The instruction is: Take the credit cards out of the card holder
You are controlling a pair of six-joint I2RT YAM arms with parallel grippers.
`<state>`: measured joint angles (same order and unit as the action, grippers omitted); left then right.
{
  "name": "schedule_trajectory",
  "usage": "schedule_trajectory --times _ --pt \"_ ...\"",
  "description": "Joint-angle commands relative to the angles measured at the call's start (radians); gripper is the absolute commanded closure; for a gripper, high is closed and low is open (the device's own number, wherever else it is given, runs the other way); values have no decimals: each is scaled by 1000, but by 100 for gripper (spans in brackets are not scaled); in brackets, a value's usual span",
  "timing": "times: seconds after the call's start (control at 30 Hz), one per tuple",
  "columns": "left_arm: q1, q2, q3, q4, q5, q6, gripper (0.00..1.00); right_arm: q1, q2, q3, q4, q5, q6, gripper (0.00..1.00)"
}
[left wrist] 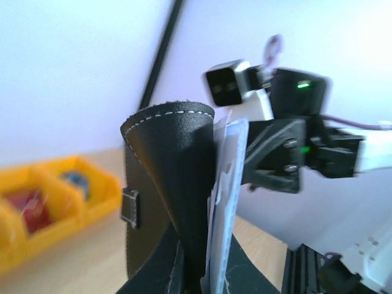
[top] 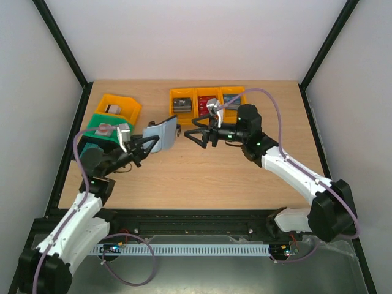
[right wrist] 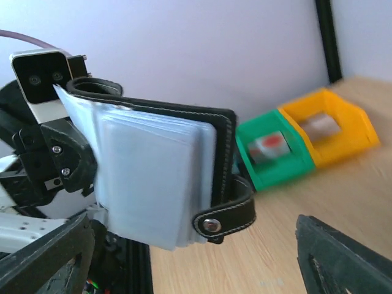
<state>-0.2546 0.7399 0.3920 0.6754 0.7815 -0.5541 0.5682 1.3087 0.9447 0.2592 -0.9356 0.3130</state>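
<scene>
Right of the floppy black leather card holder (top: 163, 135) clamped in the left gripper (top: 147, 146), the right gripper (top: 192, 137) gapes wide; its slick pale sleeves (right wrist: 147, 177) likely need edge-pinching.

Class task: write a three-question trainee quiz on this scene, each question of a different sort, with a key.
1. True or false: the right gripper is shut on the black leather-like folding card holder.
2. Which gripper holds the card holder off the table? A. left gripper B. right gripper C. neither
3. Fill in: the plastic bin next to the yellow plastic bin is coloured ____.
Key: 1 false; 2 A; 3 green.
</scene>
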Motion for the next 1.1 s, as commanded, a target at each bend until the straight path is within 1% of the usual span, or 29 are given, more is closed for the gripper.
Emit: schedule_trajectory --times 0.0,0.07,0.23,0.43,0.6,0.67,0.77,0.8,0.87,0.93,1.07 --pt "14 -94 81 87 179 77 98 8 -49 17 206 -139 -13 11" --pt "26 -126 101 94 169 68 98 28 -55 45 198 -147 -19 11" --pt "43 -171 124 129 165 26 98 143 -50 103 125 -134 -115 9" --pt "43 -203 141 132 182 8 98 163 -65 114 161 -96 -93 13" --pt "44 -207 136 130 147 -14 98 188 -51 137 128 -110 -109 10" --pt "44 -205 133 129 125 -28 98 190 -49 158 68 -130 -141 8" --pt "46 -204 125 134 102 -56 98 190 -62 200 -147 -135 -333 0" --pt "46 -204 122 138 99 -59 98 189 -66 215 -218 -121 -395 1" --pt "45 -204 119 139 95 -63 98 190 -73 236 -327 -72 -469 1" --pt "46 -204 118 140 96 -60 98 189 -75 252 -378 -37 -493 1" --pt "47 -205 114 143 99 -60 98 190 -66 269 -370 -69 -476 1"
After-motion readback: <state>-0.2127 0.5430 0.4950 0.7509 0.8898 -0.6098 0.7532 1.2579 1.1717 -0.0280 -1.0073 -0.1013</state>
